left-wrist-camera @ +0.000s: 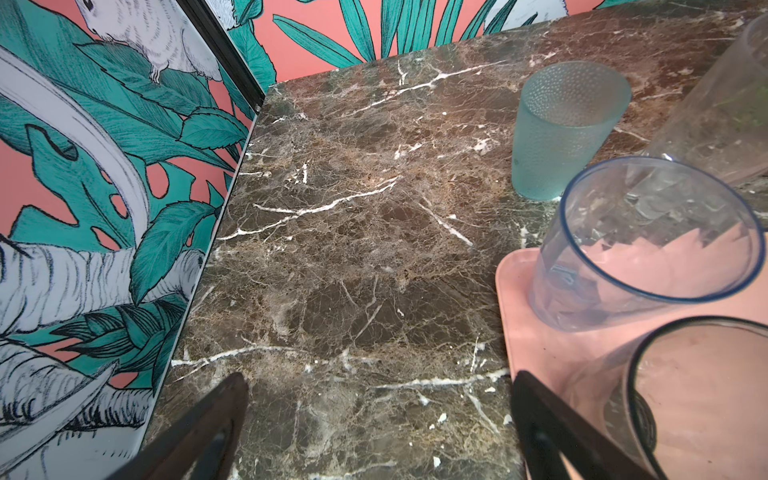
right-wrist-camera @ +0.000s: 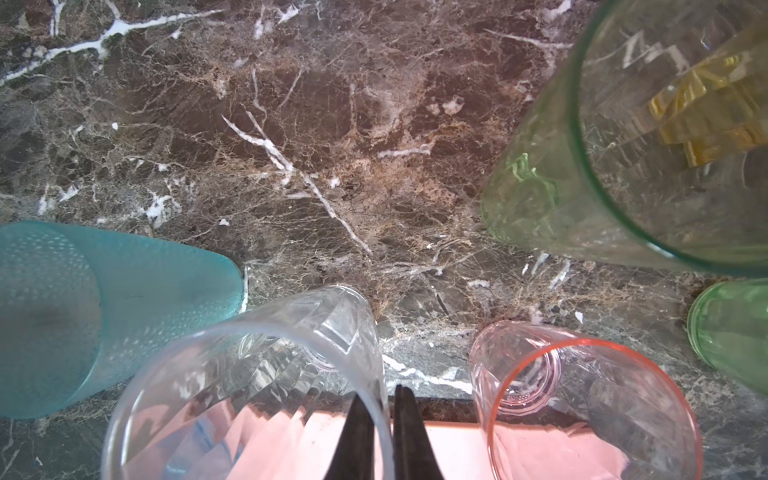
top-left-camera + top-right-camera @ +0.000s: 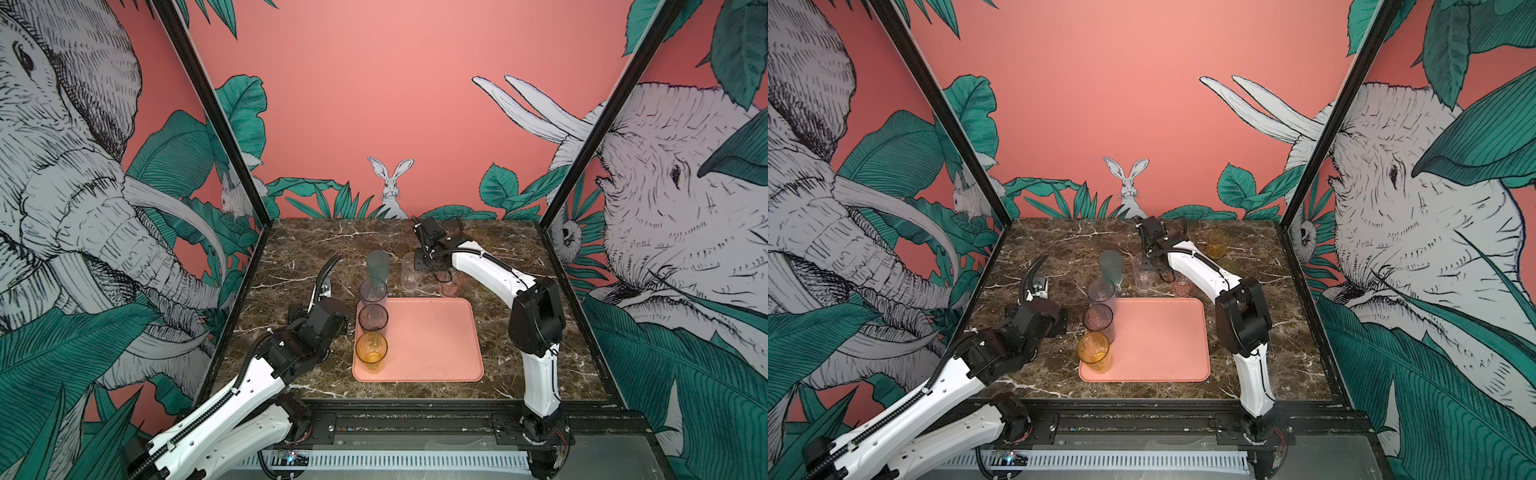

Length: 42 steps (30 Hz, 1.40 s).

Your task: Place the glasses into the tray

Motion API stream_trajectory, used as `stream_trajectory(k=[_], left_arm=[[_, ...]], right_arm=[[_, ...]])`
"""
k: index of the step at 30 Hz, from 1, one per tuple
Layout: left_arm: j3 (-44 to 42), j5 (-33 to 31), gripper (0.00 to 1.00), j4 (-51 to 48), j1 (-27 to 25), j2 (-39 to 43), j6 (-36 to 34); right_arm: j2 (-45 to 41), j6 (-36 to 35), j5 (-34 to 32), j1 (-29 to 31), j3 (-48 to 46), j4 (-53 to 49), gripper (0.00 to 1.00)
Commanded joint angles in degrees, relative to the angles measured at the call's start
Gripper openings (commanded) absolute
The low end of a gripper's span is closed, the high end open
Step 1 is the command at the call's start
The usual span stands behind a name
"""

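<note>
Counting glasses (image 3: pixel 372 316): three on tray (image 3: pixel 432 332), six off.

Gripping the clear glass (image 2: pixel 249 374) rim with the right end effector (image 2: pixel 379 390); flanked by teal glass (image 2: pixel 104 307) and pink glass (image 2: pixel 582 399), tall green glass (image 2: pixel 623 174) beyond on the marble desk (image 2: pixel 291 124).

The left gripper (image 1: pixel 380 386) gaped wide at nine o'clock, while the right gripper (image 2: pixel 379 399), stretched toward twelve o'clock, was pinched closed.

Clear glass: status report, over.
Right gripper jaws shut on clear glass rim. Left gripper jaws open, empty. Tray holds three glasses. Teal glass and pink glass flank it closely.
</note>
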<state>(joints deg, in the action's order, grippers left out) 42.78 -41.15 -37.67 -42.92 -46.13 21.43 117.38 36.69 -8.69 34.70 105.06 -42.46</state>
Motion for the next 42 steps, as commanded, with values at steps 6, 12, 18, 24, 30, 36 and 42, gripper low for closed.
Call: stream_trajectory(k=[6, 12, 18, 24, 30, 36, 42], left_arm=[[-0.53, -0.08, 0.99, 1.21, 0.29, -0.41, 0.89], [-0.17, -0.16, 0.99, 1.71, 0.30, -0.78, 0.54], [0.02, -0.25, 0.99, 2.17, 0.31, -1.10, 0.36], [0.19, -0.35, 0.99, 2.57, 0.30, -1.32, 0.00], [0.23, -0.43, 0.99, 2.70, 0.36, -1.26, -0.07], [0.15, -0.43, 0.99, 2.90, 0.30, -1.45, -0.05], [-0.11, -0.34, 0.99, 2.95, 0.33, -1.43, 0.23]], right_arm=[[-2.10, -2.02, 1.33, -0.24, 1.06, -1.65, 0.00], [-5.37, -4.71, 3.14, -0.07, 1.30, -2.88, 0.00], [-9.41, -6.59, 3.32, 0.11, -0.18, -3.23, 0.00], [-13.05, -8.54, 3.89, 0.72, -2.10, -3.38, 0.00], [-15.24, -9.69, 2.69, 1.50, -3.10, -5.49, 0.00], [-17.42, -10.84, 1.07, 3.13, -5.32, -6.41, 0.00], [-19.67, -11.13, 0.75, 4.05, -9.77, -4.87, 0.00]])
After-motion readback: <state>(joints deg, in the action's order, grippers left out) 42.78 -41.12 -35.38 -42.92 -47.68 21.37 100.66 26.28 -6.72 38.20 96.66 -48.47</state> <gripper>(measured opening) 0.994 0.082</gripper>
